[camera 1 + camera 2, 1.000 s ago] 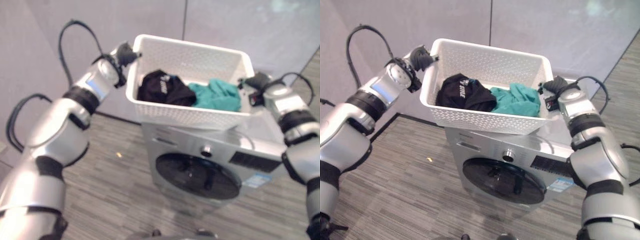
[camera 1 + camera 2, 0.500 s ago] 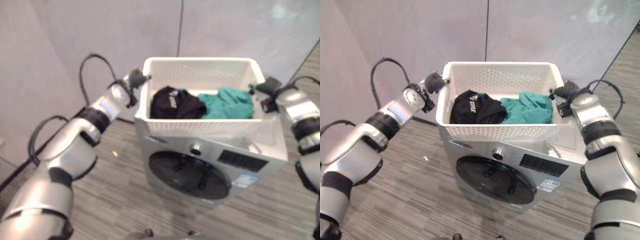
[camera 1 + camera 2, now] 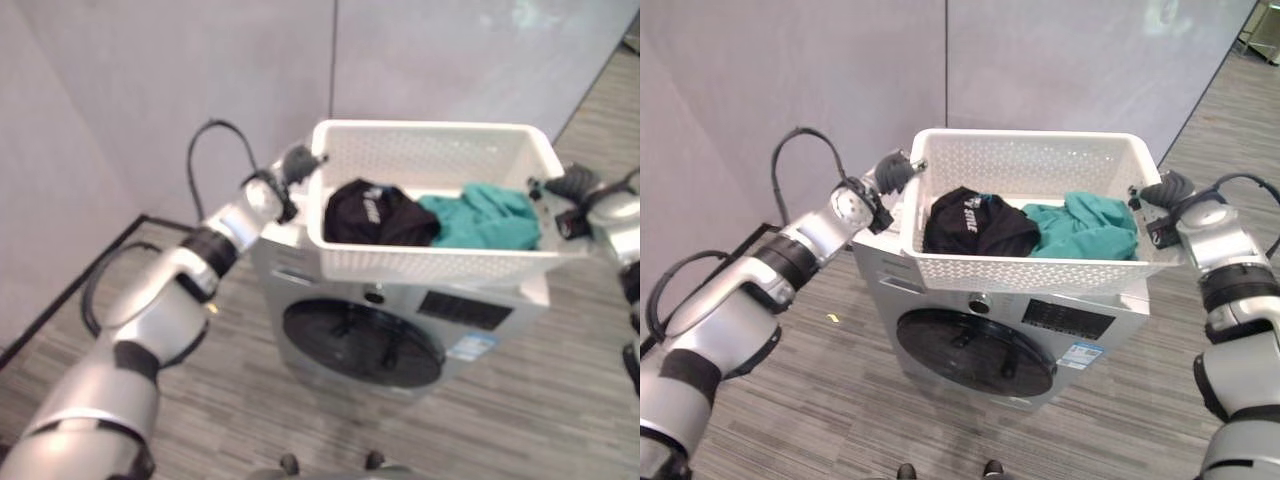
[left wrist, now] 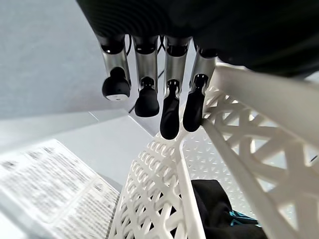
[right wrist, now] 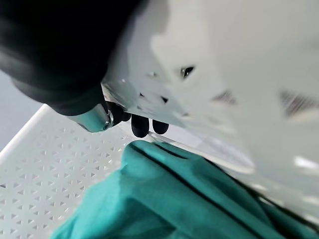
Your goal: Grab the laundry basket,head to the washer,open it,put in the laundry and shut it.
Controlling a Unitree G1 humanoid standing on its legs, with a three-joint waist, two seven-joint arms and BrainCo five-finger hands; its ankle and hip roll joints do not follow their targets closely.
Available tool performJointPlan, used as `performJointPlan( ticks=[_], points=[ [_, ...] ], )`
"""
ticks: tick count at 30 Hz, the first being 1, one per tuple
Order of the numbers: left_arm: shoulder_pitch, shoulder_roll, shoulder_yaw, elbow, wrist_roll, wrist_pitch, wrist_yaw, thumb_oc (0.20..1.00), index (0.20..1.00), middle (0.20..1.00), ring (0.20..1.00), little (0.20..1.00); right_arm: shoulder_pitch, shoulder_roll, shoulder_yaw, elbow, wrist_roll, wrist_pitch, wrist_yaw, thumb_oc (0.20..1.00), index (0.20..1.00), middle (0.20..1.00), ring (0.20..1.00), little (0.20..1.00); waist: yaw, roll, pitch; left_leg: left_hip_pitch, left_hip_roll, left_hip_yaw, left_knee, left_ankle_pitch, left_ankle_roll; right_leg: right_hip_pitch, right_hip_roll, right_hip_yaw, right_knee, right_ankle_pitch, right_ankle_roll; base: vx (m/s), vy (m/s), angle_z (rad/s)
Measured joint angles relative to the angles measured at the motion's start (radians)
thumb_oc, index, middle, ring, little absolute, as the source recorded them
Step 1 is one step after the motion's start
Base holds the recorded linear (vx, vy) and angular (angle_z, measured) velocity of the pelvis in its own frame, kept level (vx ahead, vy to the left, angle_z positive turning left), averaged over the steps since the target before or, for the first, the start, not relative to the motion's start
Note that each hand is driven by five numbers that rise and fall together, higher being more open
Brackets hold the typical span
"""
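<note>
A white perforated laundry basket (image 3: 1030,270) hangs level over the top of the silver washer (image 3: 940,300); I cannot tell if it rests there. It holds a black garment (image 3: 975,222) and a teal garment (image 3: 1090,225). My left hand (image 3: 895,172) grips the basket's left end, its fingers (image 4: 169,107) bent down over the rim (image 4: 249,114). At the right end my right hand (image 3: 1167,190) is hooked over the rim, its dark fingertips (image 5: 139,124) inside the basket above the teal cloth (image 5: 164,199). The washer's round dark door (image 3: 365,345) is shut.
The washer stands against a grey panelled wall (image 3: 840,80). A black skirting strip (image 3: 60,290) runs along the wall at the left. Striped grey floor (image 3: 820,400) lies open in front of the washer and to its left. A printed label (image 4: 45,179) lies on the washer's top.
The basket has gone from tilted and raised to level and low over the washer's top, both hands still on its ends. The camera has shifted too.
</note>
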Motion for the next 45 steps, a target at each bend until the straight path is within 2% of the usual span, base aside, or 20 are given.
performJointPlan(
  ticks=[5, 10, 14, 19, 20, 21, 22, 23, 25, 26, 39, 45],
  points=[
    [-0.016, 0.001, 0.013, 0.009, -0.039, -0.02, 0.031, 0.2, 0.2, 0.2, 0.2, 0.2, -0.058, 0.002, 0.019, 0.025, 0.001, -0.005, -0.008, 0.2, 0.2, 0.2, 0.2, 0.2, -0.012, 0.013, 0.003, 0.001, -0.003, 0.012, -0.029, 0.013, 0.003, -0.009, 0.001, 0.009, -0.021, 0.014, 0.0, 0.0, 0.011, -0.09],
    [-0.149, 0.004, -0.024, 0.135, -0.081, -0.036, 0.028, 0.2, 0.2, 0.2, 0.2, 0.2, -0.238, 0.033, 0.121, 0.13, 0.009, -0.012, -0.021, 0.2, 0.2, 0.2, 0.2, 0.2, -0.016, 0.051, 0.014, -0.03, -0.006, 0.031, -0.053, 0.027, 0.004, -0.048, 0.001, 0.028, -0.051, 0.041, 0.0, -0.01, 0.031, -0.11],
    [-0.225, 0.012, -0.028, 0.192, -0.102, -0.038, 0.03, 0.2, 0.2, 0.2, 0.2, 0.2, -0.294, 0.039, 0.12, 0.13, 0.044, -0.025, -0.061, 0.2, 0.2, 0.2, 0.2, 0.2, -0.02, 0.077, 0.015, -0.05, -0.007, 0.028, -0.078, 0.044, 0.004, -0.076, 0.005, 0.028, -0.054, 0.048, -0.004, 0.02, 0.006, 0.01],
    [-0.229, 0.017, -0.027, 0.203, -0.116, -0.038, 0.03, 0.2, 0.2, 0.2, 0.2, 0.2, -0.31, 0.05, 0.13, 0.129, 0.045, -0.033, -0.07, 0.2, 0.2, 0.2, 0.2, 0.2, -0.017, 0.08, 0.016, -0.051, -0.003, 0.027, -0.082, 0.044, 0.003, -0.079, 0.012, 0.028, -0.055, 0.048, -0.005, 0.01, 0.004, 0.0],
    [-0.23, 0.02, -0.027, 0.203, -0.116, -0.038, 0.03, 0.47, 0.47, 0.47, 0.47, 0.47, -0.313, 0.052, 0.132, 0.129, 0.048, -0.034, -0.073, 0.2, 0.2, 0.2, 0.2, 0.2, -0.017, 0.079, 0.017, -0.052, -0.003, 0.029, -0.084, 0.044, 0.003, -0.082, 0.012, 0.03, -0.055, 0.048, -0.005, 0.0, 0.0, 0.0],
    [-0.23, 0.021, -0.027, 0.203, -0.117, -0.039, 0.031, 0.667, 0.667, 0.667, 0.667, 0.667, -0.313, 0.054, 0.135, 0.129, 0.051, -0.034, -0.075, 0.2, 0.2, 0.2, 0.2, 0.2, -0.017, 0.076, 0.019, -0.053, -0.003, 0.029, -0.085, 0.044, 0.003, -0.083, 0.011, 0.03, -0.055, 0.048, -0.005, 0.0, 0.002, -0.04],
    [-0.23, 0.027, -0.026, 0.205, -0.117, -0.039, 0.031, 1.0, 1.0, 1.0, 1.0, 1.0, -0.317, 0.062, 0.14, 0.129, 0.052, -0.034, -0.079, 0.203, 0.203, 0.203, 0.203, 0.203, -0.018, 0.073, 0.021, -0.054, -0.003, 0.031, -0.085, 0.045, 0.003, -0.086, 0.011, 0.032, -0.054, 0.048, -0.005, 0.01, -0.004, -0.07],
    [-0.232, 0.034, -0.026, 0.209, -0.117, -0.04, 0.031, 1.0, 1.0, 1.0, 1.0, 1.0, -0.321, 0.067, 0.14, 0.126, 0.057, -0.036, -0.08, 0.351, 0.351, 0.351, 0.351, 0.351, -0.018, 0.069, 0.023, -0.057, -0.002, 0.036, -0.085, 0.045, 0.002, -0.091, 0.011, 0.035, -0.054, 0.048, -0.005, 0.01, -0.004, -0.08],
    [-0.232, 0.043, -0.025, 0.209, -0.117, -0.041, 0.032, 1.0, 1.0, 1.0, 1.0, 1.0, -0.32, 0.067, 0.14, 0.115, 0.062, -0.036, -0.082, 0.827, 0.827, 0.827, 0.827, 0.827, -0.019, 0.064, 0.026, -0.058, -0.002, 0.037, -0.085, 0.046, 0.0, -0.093, 0.012, 0.036, -0.054, 0.048, -0.005, 0.0, -0.002, -0.03],
    [-0.232, 0.044, -0.025, 0.207, -0.117, -0.043, 0.032, 1.0, 1.0, 1.0, 1.0, 1.0, -0.319, 0.067, 0.14, 0.114, 0.065, -0.036, -0.082, 1.0, 1.0, 1.0, 1.0, 1.0, -0.019, 0.062, 0.028, -0.058, -0.002, 0.036, -0.085, 0.046, 0.0, -0.093, 0.012, 0.035, -0.054, 0.048, -0.005, 0.0, 0.0, 0.0],
    [-0.23, 0.005, -0.028, 0.21, -0.116, -0.05, 0.048, 1.0, 1.0, 1.0, 1.0, 1.0, -0.304, 0.048, 0.139, 0.117, 0.088, -0.054, -0.085, 1.0, 1.0, 1.0, 1.0, 1.0, -0.013, 0.045, 0.039, -0.048, -0.006, 0.018, -0.095, 0.05, -0.002, -0.073, 0.01, 0.008, -0.054, 0.048, -0.005, 0.01, -0.003, 0.05],
    [-0.231, -0.009, -0.034, 0.217, -0.116, -0.05, 0.05, 1.0, 1.0, 1.0, 1.0, 1.0, -0.342, 0.083, 0.126, 0.258, 0.101, -0.101, -0.083, 1.0, 1.0, 1.0, 1.0, 1.0, -0.011, 0.044, 0.04, -0.044, -0.01, 0.018, -0.098, 0.05, -0.001, -0.07, 0.005, 0.008, -0.054, 0.048, -0.005, 0.0, 0.0, 0.0]
  ],
)
